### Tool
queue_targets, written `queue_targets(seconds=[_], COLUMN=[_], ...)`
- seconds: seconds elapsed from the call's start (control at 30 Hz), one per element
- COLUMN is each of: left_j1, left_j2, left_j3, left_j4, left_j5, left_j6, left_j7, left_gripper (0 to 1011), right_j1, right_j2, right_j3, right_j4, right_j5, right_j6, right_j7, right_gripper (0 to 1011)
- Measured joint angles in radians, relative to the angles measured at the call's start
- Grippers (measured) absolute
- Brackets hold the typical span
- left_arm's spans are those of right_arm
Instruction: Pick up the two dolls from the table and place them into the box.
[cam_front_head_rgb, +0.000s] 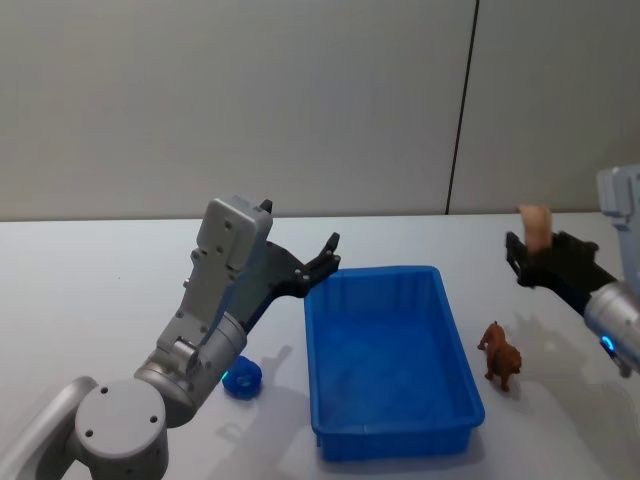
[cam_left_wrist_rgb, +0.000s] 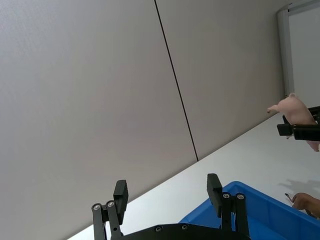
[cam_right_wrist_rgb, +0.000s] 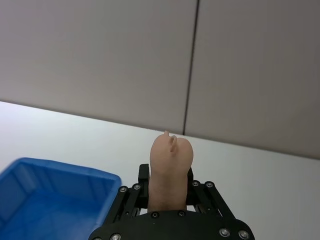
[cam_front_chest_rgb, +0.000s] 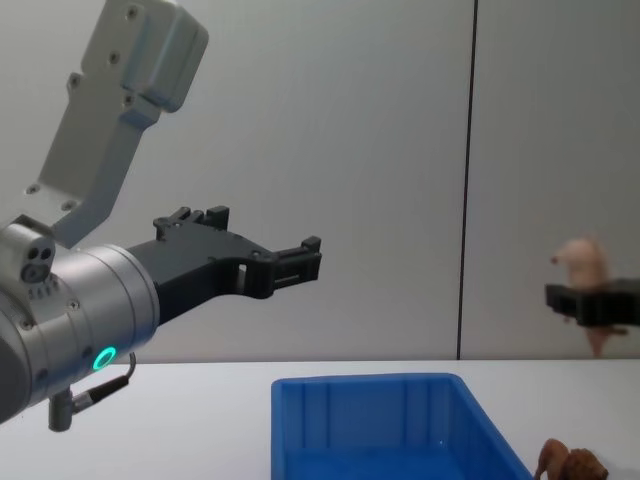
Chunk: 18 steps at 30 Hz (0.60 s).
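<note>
We see a plain grey panelled wall (cam_front_head_rgb: 250, 100) at the back, split by a thin dark vertical seam (cam_front_head_rgb: 462, 105). In the left wrist view a pale framed panel (cam_left_wrist_rgb: 305, 45) adjoins it. A small bright blue rounded object (cam_front_head_rgb: 243, 377), which we cannot identify, sits low on the left.

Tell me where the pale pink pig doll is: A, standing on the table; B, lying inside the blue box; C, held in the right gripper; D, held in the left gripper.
C: the pink doll is clamped in the right gripper, raised above the table, to the right of the blue box.
</note>
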Motion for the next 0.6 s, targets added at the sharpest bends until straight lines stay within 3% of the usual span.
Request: queue_targets(seconds=[0.33,0.6], left_j1=[0.0,0.0], left_j2=[0.0,0.0], left_j3=[0.0,0.0], left_j4=[0.0,0.0], left_j5=[0.0,0.0], left_j6=[0.0,0.0], left_j7=[0.0,0.0], left_gripper=[1001,1001], right_j1=[0.036,0.065], right_j2=[-0.019,-0.04], right_j3=[-0.017,-0.035], right_j4=[-0.014,-0.002], right_j5=[0.024,0.055], right_j6=[-0.017,0.022], right_j7=[0.123,0.214], right_gripper=[362,362])
